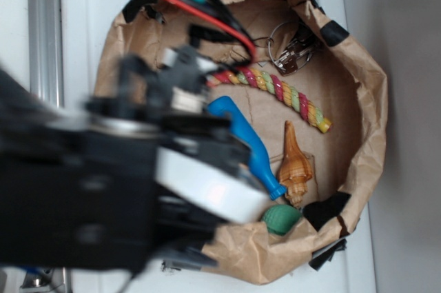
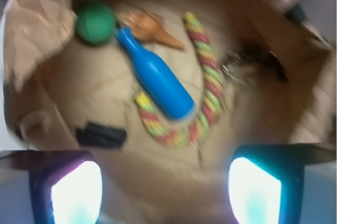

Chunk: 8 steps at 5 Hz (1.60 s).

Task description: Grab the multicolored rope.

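One of each inside the brown paper enclosure (image 2: 31, 29), counted left to right in the wrist view: green ball (image 2: 95, 21), orange-brown seashell (image 2: 150, 28), blue bottle (image 2: 154, 75), multicolored rope (image 2: 206, 84), bunch of keys, blurred. Rope curled around the bottle's base and right side, touching it, one yellow tip near the seashell. Bare floor between rope and near wall. Crumpled paper walls ringing all sides. Gripper (image 2: 166, 192) spread wide, empty, hovering above the near edge.
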{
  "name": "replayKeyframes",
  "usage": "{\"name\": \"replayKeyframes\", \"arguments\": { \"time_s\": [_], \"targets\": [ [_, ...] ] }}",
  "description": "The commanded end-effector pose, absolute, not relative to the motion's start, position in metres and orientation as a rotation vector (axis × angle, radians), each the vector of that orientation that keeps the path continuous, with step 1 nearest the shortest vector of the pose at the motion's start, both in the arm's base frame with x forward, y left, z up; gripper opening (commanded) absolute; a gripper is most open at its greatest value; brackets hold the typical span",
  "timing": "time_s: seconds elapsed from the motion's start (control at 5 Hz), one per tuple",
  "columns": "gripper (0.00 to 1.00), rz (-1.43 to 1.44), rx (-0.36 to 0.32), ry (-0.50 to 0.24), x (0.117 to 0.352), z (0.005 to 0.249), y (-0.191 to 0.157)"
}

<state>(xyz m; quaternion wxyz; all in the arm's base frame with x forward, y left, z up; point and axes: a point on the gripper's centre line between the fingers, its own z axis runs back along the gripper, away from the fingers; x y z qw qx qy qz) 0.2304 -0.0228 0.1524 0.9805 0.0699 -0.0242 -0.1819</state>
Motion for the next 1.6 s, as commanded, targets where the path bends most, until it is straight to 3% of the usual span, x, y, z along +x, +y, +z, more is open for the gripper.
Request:
{"name": "replayKeyframes", "arguments": {
  "time_s": [0.0, 0.8, 1.0, 1.2, 1.4],
  "targets": [
    [1.00, -0.308, 0.162, -0.024, 0.273, 0.121, 0.003],
    [1.00, -0.308, 0.162, -0.024, 0.273, 0.121, 0.003],
    [1.00, -0.379, 0.124, -0.077, 0.285, 0.101, 0.005],
    [1.00, -0.379, 0.221, -0.152, 0.304, 0.095, 0.011],
    [1.00, -0.394, 0.209, -0.194, 0.323, 0.065, 0.011]
  ]
}}
